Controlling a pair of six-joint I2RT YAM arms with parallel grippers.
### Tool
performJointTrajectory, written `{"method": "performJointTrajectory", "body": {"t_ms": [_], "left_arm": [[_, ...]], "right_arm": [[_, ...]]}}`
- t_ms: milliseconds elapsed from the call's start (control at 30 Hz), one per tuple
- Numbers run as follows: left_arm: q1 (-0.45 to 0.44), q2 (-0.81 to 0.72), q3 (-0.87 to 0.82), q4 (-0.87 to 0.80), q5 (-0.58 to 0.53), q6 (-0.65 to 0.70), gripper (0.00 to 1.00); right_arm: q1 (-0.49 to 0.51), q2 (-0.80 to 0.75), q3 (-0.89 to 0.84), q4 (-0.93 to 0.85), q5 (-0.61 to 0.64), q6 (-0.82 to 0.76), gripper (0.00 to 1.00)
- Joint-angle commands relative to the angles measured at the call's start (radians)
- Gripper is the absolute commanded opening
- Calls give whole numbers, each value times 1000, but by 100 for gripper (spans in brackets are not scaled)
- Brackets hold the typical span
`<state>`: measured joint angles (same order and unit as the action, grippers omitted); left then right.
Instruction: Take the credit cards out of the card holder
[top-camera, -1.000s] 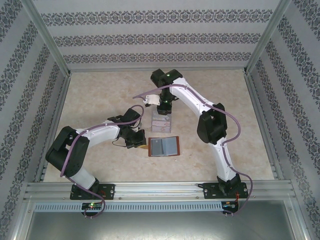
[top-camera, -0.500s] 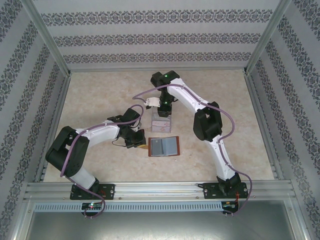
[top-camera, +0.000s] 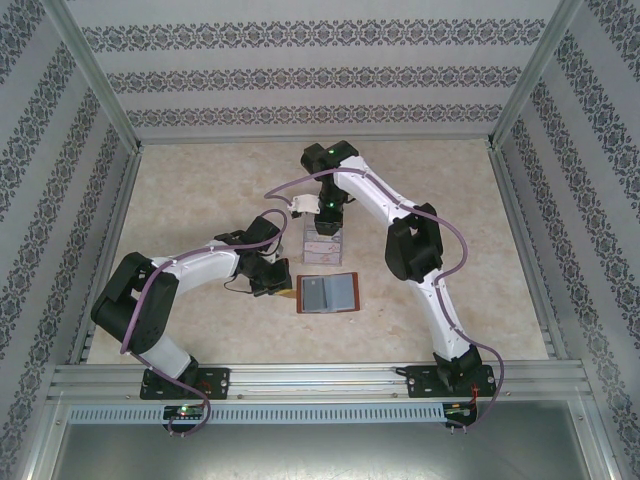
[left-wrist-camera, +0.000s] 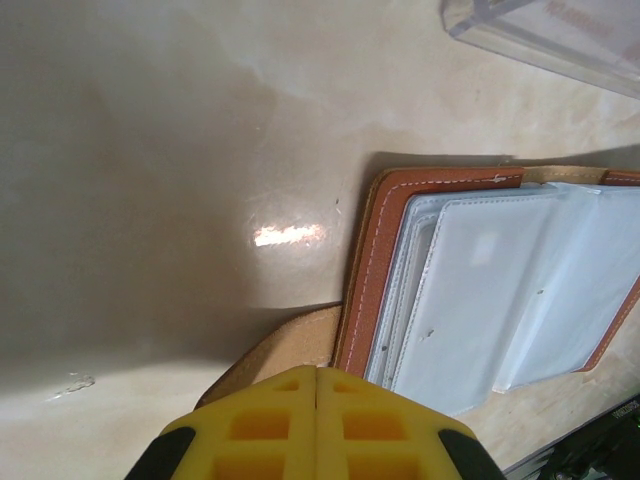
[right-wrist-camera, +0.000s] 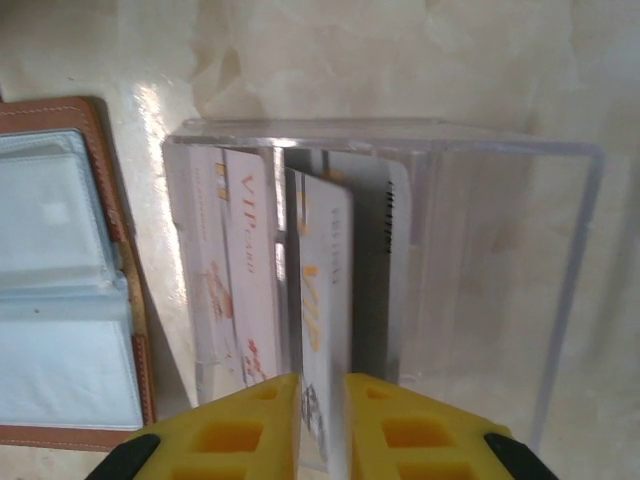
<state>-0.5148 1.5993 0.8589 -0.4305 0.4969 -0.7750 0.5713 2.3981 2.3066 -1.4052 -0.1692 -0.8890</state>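
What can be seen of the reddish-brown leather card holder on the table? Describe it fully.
The small reddish-brown leather card holder lies open and flat on the beige marbled table, inner side up. White stitching runs along its leather border. Inside it are layered translucent grey-blue plastic sleeves. A tan strap tab sticks out from one edge and runs under the left gripper, whose yellow jaws are closed.

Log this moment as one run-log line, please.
right gripper part open around credit card in clear tray | left gripper shut at card holder strap

Open card holder (top-camera: 328, 293), pale credit cards (right-wrist-camera: 325, 290)
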Motion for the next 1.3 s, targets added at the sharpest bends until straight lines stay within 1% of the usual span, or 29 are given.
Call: {"method": "performJointTrajectory", "body": {"t_ms": [0, 100, 233, 333, 400, 633, 733, 900, 967, 1067, 1167, 1267], "left_arm": [[15, -2, 7, 1, 10, -4, 2], [14, -3, 17, -6, 9, 4, 2], [14, -2, 30, -5, 13, 9, 2], [14, 0, 38, 6, 24, 6, 2], [14, 3, 40, 15, 29, 4, 2], [14, 17, 49, 43, 54, 8, 2], [14, 35, 55, 53, 72, 12, 2], [15, 58, 61, 69, 90, 14, 2], [15, 71, 70, 71, 99, 19, 2], [15, 88, 86, 54, 107, 32, 2], [14, 98, 86, 53, 111, 37, 2], [14, 119, 95, 57, 126, 37, 2]], "right_arm": [[-8, -38, 18, 6, 68, 23, 21], [-7, -64, 14, 7, 75, 33, 25], [-4, -124, -36, 40, 93, 61, 27], [-6, -186, -114, 121, 86, 138, 28], [-5, -231, -178, 188, 59, 211, 27], [24, -399, -454, 461, -10, 536, 25], [34, -459, -556, 530, -28, 685, 24], [50, -542, -699, 596, -43, 946, 19], [61, -572, -753, 620, -80, 1043, 17], [76, -660, -902, 774, -182, 1184, 16], [85, -728, -1022, 898, -221, 1358, 12], [87, -760, -1081, 934, -220, 1523, 8]]}}
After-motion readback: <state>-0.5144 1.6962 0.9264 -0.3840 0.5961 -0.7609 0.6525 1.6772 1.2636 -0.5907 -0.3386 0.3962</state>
